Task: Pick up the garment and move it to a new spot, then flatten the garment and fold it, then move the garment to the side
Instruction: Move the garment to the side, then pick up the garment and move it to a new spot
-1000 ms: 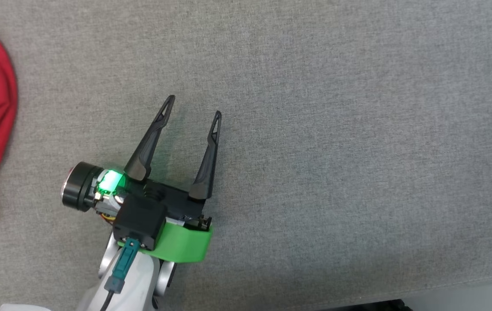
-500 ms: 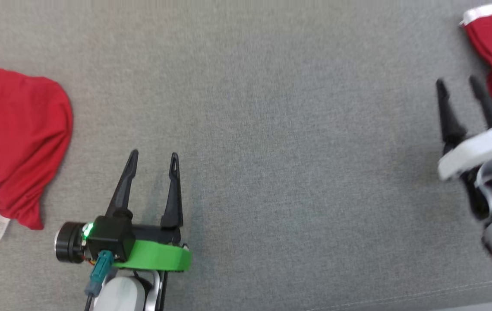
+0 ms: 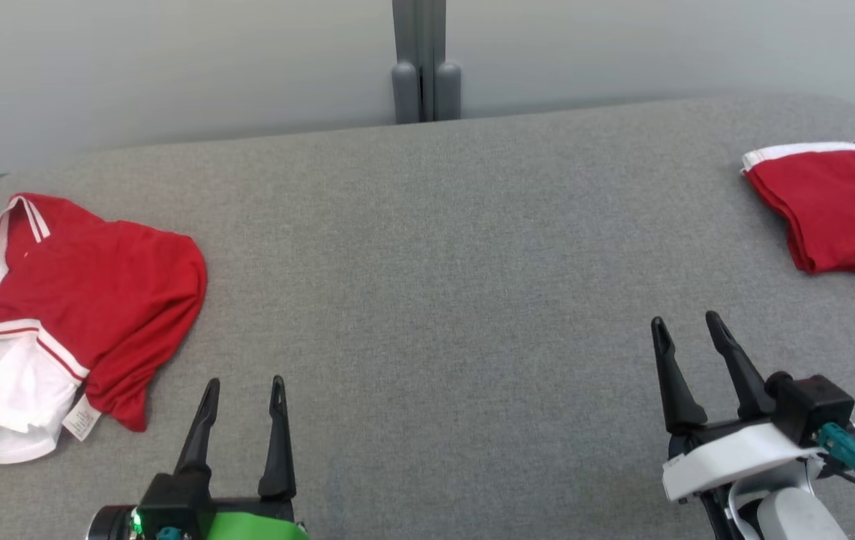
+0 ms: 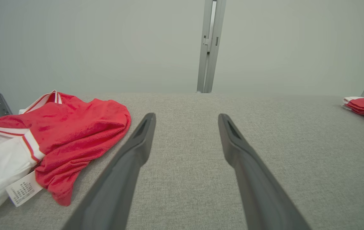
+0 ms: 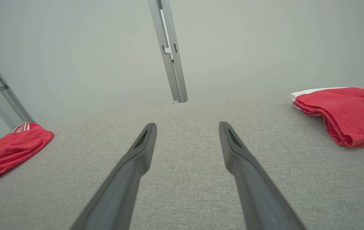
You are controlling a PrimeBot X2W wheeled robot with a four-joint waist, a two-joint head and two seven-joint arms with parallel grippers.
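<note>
Two long-fingered grippers hover well above a grey fabric-covered table [image 3: 427, 247], both with jaws released and nothing between the fingers. At the lower left of the head view, the left gripper [image 3: 244, 381] points up the frame, with a green band showing at its base along the bottom edge. At the lower right, the right gripper [image 3: 684, 319] leans slightly toward the upper left, with a white band around its base. A crumpled garment [image 3: 105, 277], red with white sleeves and striped trim, lies in a heap at the left edge of the frame, just up and to the left of the left gripper and not touching it; a white label [image 3: 82, 418] sticks out at its lower edge. A folded garment [image 3: 832, 202] of the same red, with a white strip along its top, rests at the upper right of the frame near the table's rounded corner, well apart from the heap and clear of the right gripper. Behind the table stands a pale wall [image 3: 172, 67], with a grey post [image 3: 420, 60] rising at top centre.
</note>
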